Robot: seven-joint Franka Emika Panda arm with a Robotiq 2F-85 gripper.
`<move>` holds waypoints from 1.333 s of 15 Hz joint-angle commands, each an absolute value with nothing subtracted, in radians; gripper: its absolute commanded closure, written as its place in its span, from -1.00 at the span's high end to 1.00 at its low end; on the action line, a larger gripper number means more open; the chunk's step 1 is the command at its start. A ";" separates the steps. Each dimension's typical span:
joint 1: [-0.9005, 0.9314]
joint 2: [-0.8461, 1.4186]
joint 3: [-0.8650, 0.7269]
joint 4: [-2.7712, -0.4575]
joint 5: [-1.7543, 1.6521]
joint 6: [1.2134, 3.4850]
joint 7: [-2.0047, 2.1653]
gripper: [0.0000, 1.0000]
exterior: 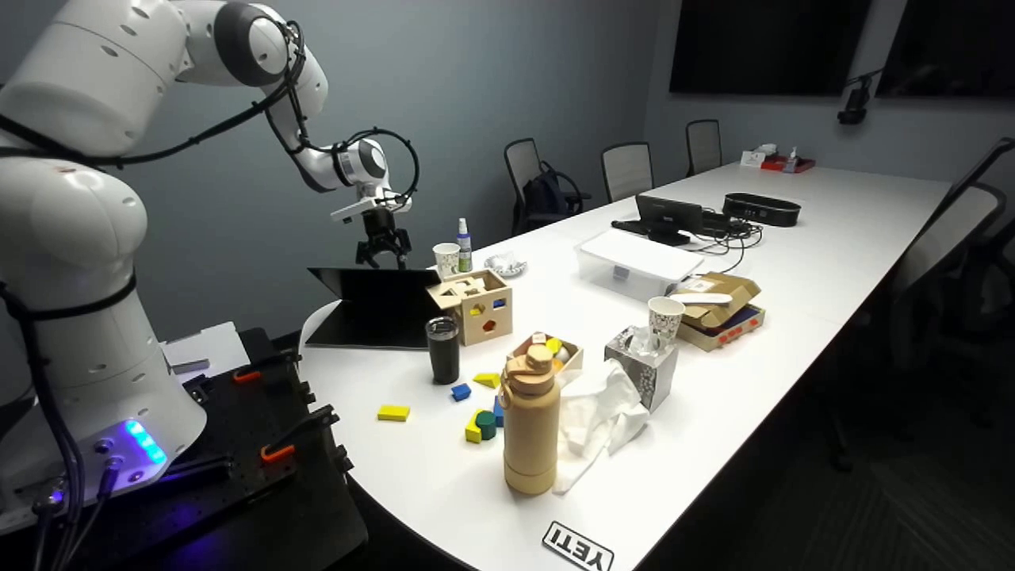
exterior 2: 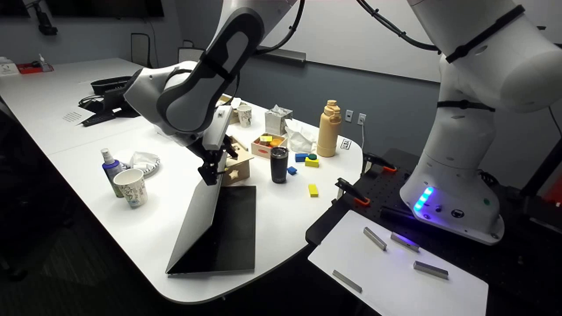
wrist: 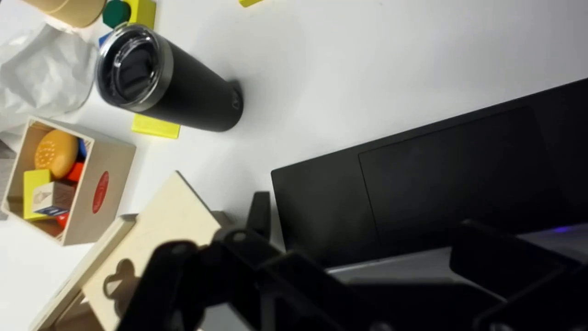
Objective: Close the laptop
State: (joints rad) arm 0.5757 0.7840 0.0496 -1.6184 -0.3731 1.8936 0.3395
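Note:
The slim black laptop stands open on the table's rounded end, its lid tilted up from the base. In an exterior view the lid's grey back and the black base show. My gripper is behind and above the lid's top edge. It also shows at the lid's upper corner in an exterior view. In the wrist view the fingers of the gripper are spread wide, with the laptop's base and the lid's edge showing between them. I cannot tell whether a finger touches the lid.
A wooden shape box stands close beside the laptop and gripper. A black tumbler is near the laptop's front corner. A paper cup and spray bottle stand behind the lid. Several blocks and a tan bottle are farther off.

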 commanded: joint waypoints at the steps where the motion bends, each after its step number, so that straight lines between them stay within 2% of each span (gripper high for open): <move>1: 0.526 0.784 0.081 -1.688 -0.339 1.971 0.369 1.00; 11: 0.488 0.841 0.104 -1.728 -0.277 1.927 0.359 1.00; 20: 0.449 0.896 0.106 -1.805 -0.168 2.005 0.373 1.00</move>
